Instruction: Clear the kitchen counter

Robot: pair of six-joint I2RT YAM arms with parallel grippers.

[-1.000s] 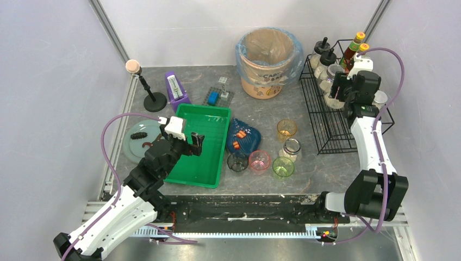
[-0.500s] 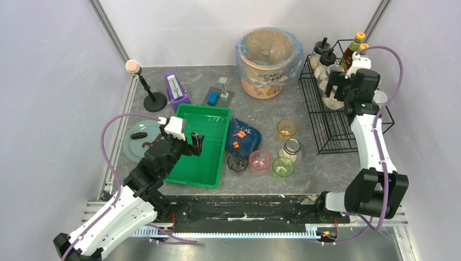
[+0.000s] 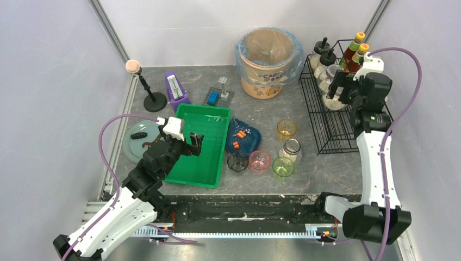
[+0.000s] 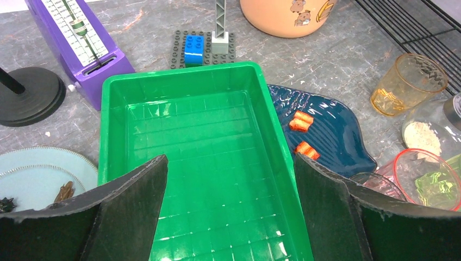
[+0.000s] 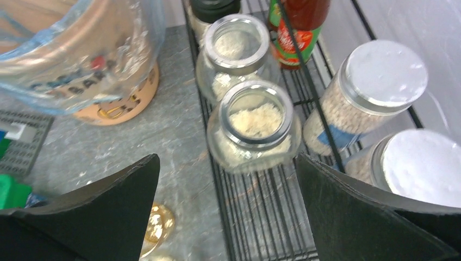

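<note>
Kitchen counter (image 3: 321,168): dark grey mottled slab filling the workspace, well below both pairs of fingers, touched by neither.
Left gripper (image 4: 229,160): fingers spread wide, holding nothing, hanging over the near half of the green tray (image 4: 179,73).
Green tray: on the counter's left half, inside bare.
Right gripper (image 5: 226,157): fingers spread wide, gripping nothing, raised above the left edge of the black wire rack (image 3: 326,130) at the counter's far right.
Open jar (image 5: 255,122): pale grains inside, standing in the rack, seen between the right fingers and below them.
Second open jar (image 5: 236,41): just beyond the first, farther back in the rack.
Sauce bottle (image 5: 296,27): red, at the rack's far end.
Lidded jars (image 5: 380,76): two, in the rack's right side.
Bin (image 3: 269,60): tan, lined with clear plastic, far centre, left of the rack.
Blue plate (image 3: 247,138): just right of the tray, carrying two orange pieces (image 4: 300,120).
Cups (image 3: 259,161): dark, pink and green in a near row, amber and a clear jar behind.
Pale plate (image 3: 136,144): left of the tray, dark scraps on it.
Purple metronome (image 3: 175,89): beyond the tray's far left corner.
</note>
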